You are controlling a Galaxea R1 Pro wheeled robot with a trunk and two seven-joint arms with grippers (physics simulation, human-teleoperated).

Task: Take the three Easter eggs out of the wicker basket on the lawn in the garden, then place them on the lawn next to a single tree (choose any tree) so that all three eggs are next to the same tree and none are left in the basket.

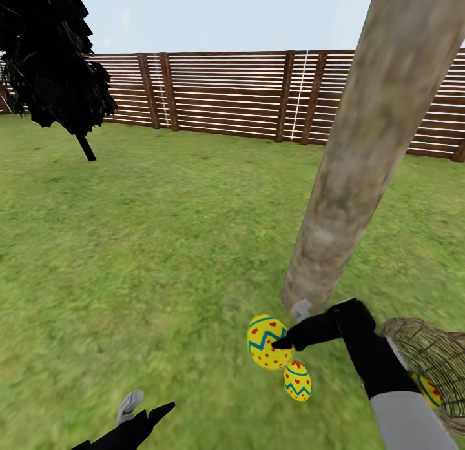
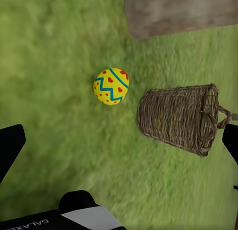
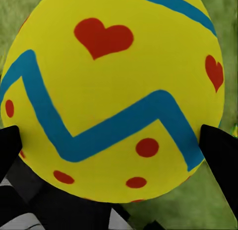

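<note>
My left gripper (image 1: 145,411) hangs with fingers apart over bare lawn (image 1: 148,243), well left of everything. My right gripper (image 1: 289,326) is clamped on one Easter egg (image 1: 266,341) at the tree trunk's (image 1: 361,146) foot; a second egg (image 1: 298,380) lies just below it, and the wicker basket (image 1: 434,366) stands upright to its right, holding a third egg (image 1: 429,390).

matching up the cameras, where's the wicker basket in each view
head view: wicker basket at the lower right edge, beside the right arm.
left wrist view: basket upright on the grass, near the trunk.
right wrist view: close on the yellow egg in the right pincer.
shared landmark: the pale tree trunk.
</note>
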